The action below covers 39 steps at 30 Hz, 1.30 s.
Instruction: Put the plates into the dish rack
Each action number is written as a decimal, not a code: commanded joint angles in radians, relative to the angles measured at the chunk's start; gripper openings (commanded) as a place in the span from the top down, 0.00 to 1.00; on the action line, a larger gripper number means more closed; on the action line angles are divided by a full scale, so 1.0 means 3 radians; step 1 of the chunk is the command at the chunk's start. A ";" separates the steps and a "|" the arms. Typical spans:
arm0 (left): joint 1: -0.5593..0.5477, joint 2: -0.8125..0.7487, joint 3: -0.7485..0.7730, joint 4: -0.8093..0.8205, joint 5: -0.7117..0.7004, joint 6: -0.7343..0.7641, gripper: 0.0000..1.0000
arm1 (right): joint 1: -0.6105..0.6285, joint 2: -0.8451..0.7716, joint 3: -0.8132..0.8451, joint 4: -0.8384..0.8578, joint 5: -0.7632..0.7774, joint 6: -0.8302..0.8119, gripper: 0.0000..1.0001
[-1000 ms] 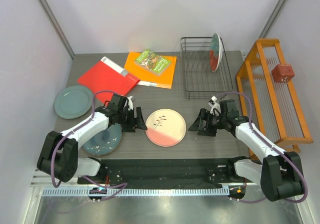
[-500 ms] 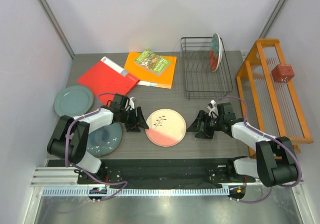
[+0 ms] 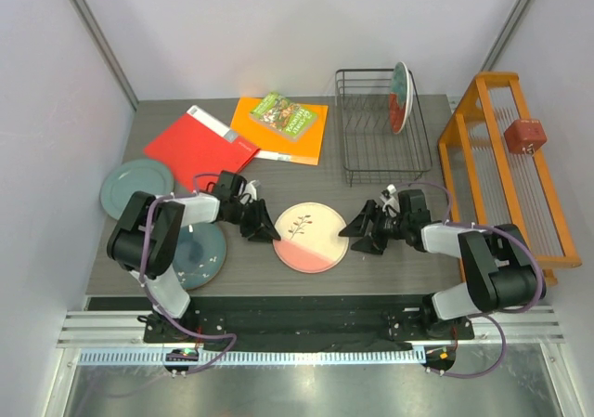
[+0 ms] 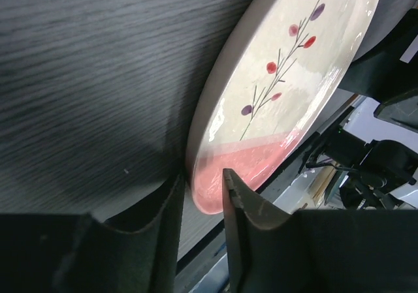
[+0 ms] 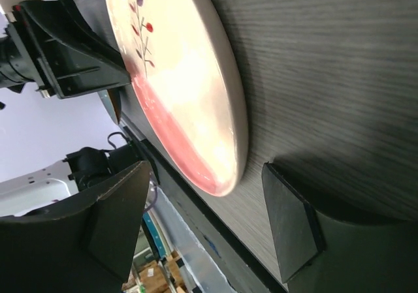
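We see the cream-and-pink plate lying flat on the counter, low in the middle of the overhead view, with a tool at each side of it. The left tool meets the plate's left rim. In its wrist view its fingers stand close together with the pink edge of the rim in the narrow gap between them. We cannot tell whether they actually pinch it.

The right tool sits at the plate's right rim. Its wrist view shows its fingers spread wide, the plate edge lying between them and touching neither.

The dish rack stands on the counter at upper right of centre. The red-and-teal plate stands on edge against its right side.

The dark teal speckled plate lies flat at lower left, partly under the left arm. The grey-green plate lies just beyond it, at the counter's left edge.

At the upper left of the counter we see a red book and an orange book, with a small green book on top of the orange one.

Along the right edge stands an orange wooden rack with a red cube on it.
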 commanded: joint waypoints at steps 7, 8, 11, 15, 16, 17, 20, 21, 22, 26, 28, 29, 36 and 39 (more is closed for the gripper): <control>0.0002 0.0312 0.0067 -0.0195 -0.0213 0.0273 0.96 | 0.0038 0.0691 0.0009 0.0538 0.0396 0.0145 0.26; 0.0002 0.0332 0.0077 -0.0195 -0.0193 0.0268 0.97 | 0.0054 0.0732 0.0029 0.0549 0.0391 0.0139 0.26; 0.0002 0.0424 0.0118 -0.0159 -0.0147 0.0273 1.00 | 0.0069 0.0845 0.0076 0.0544 0.0371 0.0078 0.27; 0.0002 0.0532 0.0200 -0.0138 -0.0015 0.0253 1.00 | 0.0140 0.0871 0.0050 0.0625 0.0391 0.0083 0.28; -0.0008 0.0568 0.0210 -0.0128 0.0021 0.0247 1.00 | 0.0156 0.0886 0.0055 0.0641 0.0422 0.0098 0.30; -0.0008 0.0578 0.0215 -0.0128 0.0052 0.0247 1.00 | 0.0161 0.0891 0.0060 0.0671 0.0427 0.0119 0.32; -0.0008 0.0573 0.0215 -0.0159 0.0027 0.0237 1.00 | 0.0177 0.0907 0.0126 0.0646 0.0422 0.0109 0.41; -0.0013 0.0573 0.0210 -0.0159 0.0032 0.0242 1.00 | 0.0177 0.0907 0.0147 0.0610 0.0437 0.0094 0.43; -0.0013 0.0578 0.0210 -0.0159 0.0032 0.0247 1.00 | 0.0177 0.0891 0.0157 0.0590 0.0452 0.0088 0.47; -0.0018 0.0604 0.0225 -0.0159 0.0078 0.0227 0.99 | 0.0177 0.0871 0.0132 0.0676 0.0473 0.0149 0.51; -0.0028 0.0609 0.0251 -0.0164 0.0114 0.0227 0.98 | 0.0187 0.0876 0.0142 0.0727 0.0473 0.0170 0.54; -0.0033 0.0614 0.0251 -0.0169 0.0114 0.0227 0.98 | 0.0197 0.0886 0.0157 0.0733 0.0468 0.0175 0.55; -0.0059 0.0619 0.0256 -0.0164 0.0078 0.0247 0.96 | 0.0289 0.0886 0.0183 0.0891 0.0422 0.0262 0.65; -0.0069 0.0629 0.0261 -0.0164 0.0068 0.0247 0.95 | 0.0340 0.0851 0.0203 0.0927 0.0422 0.0262 0.82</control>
